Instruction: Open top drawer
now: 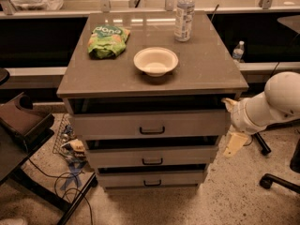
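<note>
Cabinet of grey drawers in the middle of the floor, three fronts stacked under a flat brown top [211, 71]. The top drawer [112, 124] is the uppermost and widest front, sitting directly under the tabletop, with a small dark bar handle [152, 130] at its centre. A dark gap runs along its upper edge, but it looks shut, and I can see nothing of its inside from here. Below it the middle drawer [117, 156] and the bottom drawer [122, 178] each come narrower and shorter, with like handles.

The gripper [228, 125] is at the cabinet's right side, level with the top drawer's right end and well apart from the handle. Its pale fingers [234, 143] are spread wide with nothing between them: one points up beside the top corner of the drawer front, the other hangs lower, by the middle drawer's end. Whether either touches the cabinet I cannot tell. The white rounded arm [281, 97] reaches in from the right edge.

On the tabletop a green snack bag [108, 41] lies at the back left, a cream bowl [155, 61] stands upright near the middle, and a clear water bottle [184, 13] stands at the back right, all apart from one another. A smaller bottle [238, 50] stands on the ledge behind the cabinet to the right. Loose cables [70, 177] trail over the speckled floor on the left, and a chair base [279, 182] shows at lower right.
</note>
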`<state>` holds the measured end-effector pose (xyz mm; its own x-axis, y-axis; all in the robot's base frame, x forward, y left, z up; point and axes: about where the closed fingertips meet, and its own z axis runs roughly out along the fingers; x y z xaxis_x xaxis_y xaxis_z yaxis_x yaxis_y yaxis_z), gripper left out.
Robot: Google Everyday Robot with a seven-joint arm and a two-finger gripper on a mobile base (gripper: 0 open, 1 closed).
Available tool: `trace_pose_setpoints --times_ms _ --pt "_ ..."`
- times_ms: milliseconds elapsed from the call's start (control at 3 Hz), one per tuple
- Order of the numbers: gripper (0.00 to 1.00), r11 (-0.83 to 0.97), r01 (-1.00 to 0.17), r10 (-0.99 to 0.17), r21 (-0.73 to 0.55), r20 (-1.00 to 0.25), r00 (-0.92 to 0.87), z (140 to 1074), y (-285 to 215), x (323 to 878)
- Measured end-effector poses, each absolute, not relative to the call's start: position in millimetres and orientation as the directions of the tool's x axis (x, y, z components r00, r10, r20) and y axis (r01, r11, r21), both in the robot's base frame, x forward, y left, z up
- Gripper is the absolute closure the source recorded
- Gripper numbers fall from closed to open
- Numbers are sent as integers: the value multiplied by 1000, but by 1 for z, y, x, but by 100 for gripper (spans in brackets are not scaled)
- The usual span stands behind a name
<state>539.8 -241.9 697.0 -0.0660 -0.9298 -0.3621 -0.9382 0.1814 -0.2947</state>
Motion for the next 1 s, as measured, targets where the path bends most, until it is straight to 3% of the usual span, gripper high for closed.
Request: trace_pose_setpoints --times_ms 667,1000 --pt "0 137 -958 -894 -252 -448 -10 670 -205 557" --pt "13 134 -961 -884 -241 -467 -6 659 -196 559"
